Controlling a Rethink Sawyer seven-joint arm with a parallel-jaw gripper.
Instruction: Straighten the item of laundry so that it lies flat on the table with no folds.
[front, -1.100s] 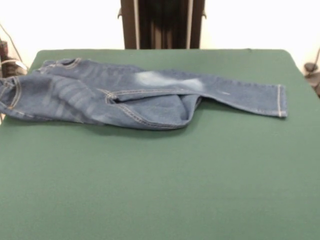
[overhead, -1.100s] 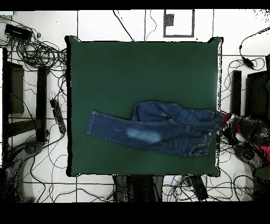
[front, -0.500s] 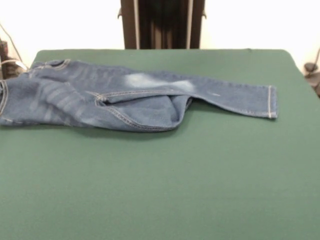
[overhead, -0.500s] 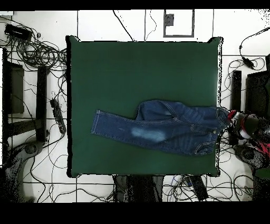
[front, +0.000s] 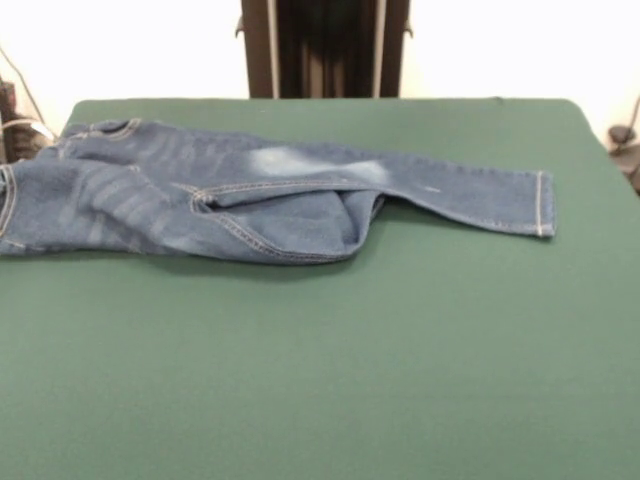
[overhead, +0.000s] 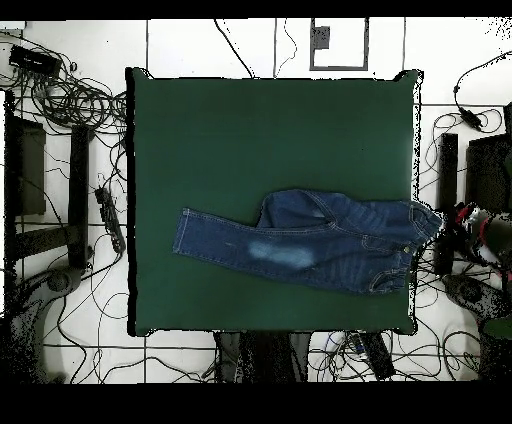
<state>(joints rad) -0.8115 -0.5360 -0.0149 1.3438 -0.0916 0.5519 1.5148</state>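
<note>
Lying across the upper left of the front view, the small pair of dark blue denim jeans with faded whitish thigh patches and tan stitching is resting on the plain dark green cloth surface, with one leg stretching toward the right of the frame and the other leg doubled back under it, so the straightening step is, by my judgement, only partly done. In the overhead view the waistband end is sitting right at the surface's right edge, seemingly hanging slightly over it, while the cuff of the straight leg is pointing toward the left of that frame. A red and black shape, probably the robot's hand, is showing just beyond that right edge, apart from the cloth; whether it is spread or pressed together I cannot tell. The next move is likely calling for a grip on the folded leg, drawing it out away from the straight one. Room is lacking at the waistband side, yet wide bare green is lying open across the whole lower part of the front view and the upper part of the overhead view.
</note>
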